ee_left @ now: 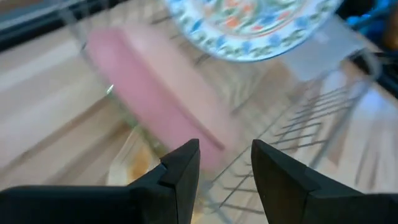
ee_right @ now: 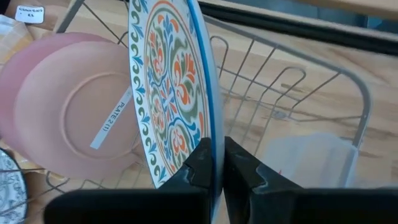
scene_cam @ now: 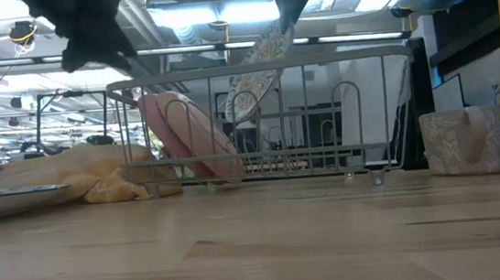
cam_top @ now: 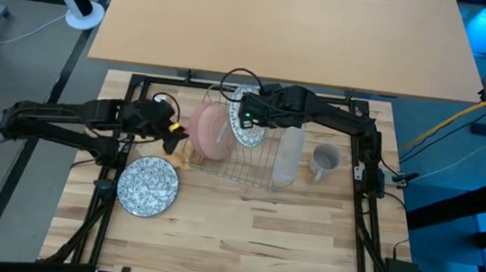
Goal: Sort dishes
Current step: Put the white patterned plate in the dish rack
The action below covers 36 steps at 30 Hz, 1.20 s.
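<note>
Pinching the patterned plate (ee_right: 171, 99) by its rim, the right gripper (ee_right: 216, 163) holds it over the wire rack (cam_top: 254, 160). The left gripper (ee_left: 225, 163) hovers beside the pink plates (cam_top: 213, 133), jaws parted and empty.

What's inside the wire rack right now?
Pink plates lean in the rack. The right gripper holds a patterned plate upright over it. A clear item is there too; unclear what.

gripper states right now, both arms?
Left gripper: open, empty, beside the pink plates in the rack.
Right gripper: shut on the patterned plate, held upright over the rack.
</note>
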### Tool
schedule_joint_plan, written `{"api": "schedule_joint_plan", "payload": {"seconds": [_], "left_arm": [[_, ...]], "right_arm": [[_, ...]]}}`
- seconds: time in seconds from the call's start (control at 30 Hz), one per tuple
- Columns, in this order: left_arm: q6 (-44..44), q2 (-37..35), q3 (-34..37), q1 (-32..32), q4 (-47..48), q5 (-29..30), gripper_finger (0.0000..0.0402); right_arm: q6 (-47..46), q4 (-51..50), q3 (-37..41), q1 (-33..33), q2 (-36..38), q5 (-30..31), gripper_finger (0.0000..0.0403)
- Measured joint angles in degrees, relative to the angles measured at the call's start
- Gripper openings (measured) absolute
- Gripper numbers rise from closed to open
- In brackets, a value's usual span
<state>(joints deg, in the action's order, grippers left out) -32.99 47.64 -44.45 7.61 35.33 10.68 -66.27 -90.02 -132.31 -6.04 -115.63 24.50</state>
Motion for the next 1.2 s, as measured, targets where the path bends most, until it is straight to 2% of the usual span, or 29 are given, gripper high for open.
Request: {"api": "schedule_joint_plan", "payload": {"seconds": [0.23,0.43,0.67,0.77,0.97,1.2], "left_arm": [[8.6,1.2,0.0,-4.5,-10.6,0.0,0.0136],[17.1,2.8,0.0,-8.9,-20.1,0.0,0.0136],[30.2,7.6,0.0,-16.1,-25.1,0.2,0.0136],[34.7,10.5,0.0,-19.2,-26.5,3.9,0.0136],[41.4,14.8,0.0,-23.0,-27.9,17.7,0.0136],[44.1,15.6,0.0,-25.2,-28.5,23.8,0.0136]], "right_arm": [[-2.9,0.1,0.0,0.0,0.0,-1.8,0.0017],[-4.2,1.0,0.0,-0.1,0.0,-5.7,0.0017],[-4.1,9.9,0.0,-0.2,0.0,-12.1,0.0017],[-4.0,13.9,0.0,-0.5,0.0,-14.3,0.0018],[-4.0,15.8,0.0,-0.8,0.0,-15.1,0.0018],[-5.1,15.1,0.0,-0.9,0.0,-15.6,0.0018]]}}
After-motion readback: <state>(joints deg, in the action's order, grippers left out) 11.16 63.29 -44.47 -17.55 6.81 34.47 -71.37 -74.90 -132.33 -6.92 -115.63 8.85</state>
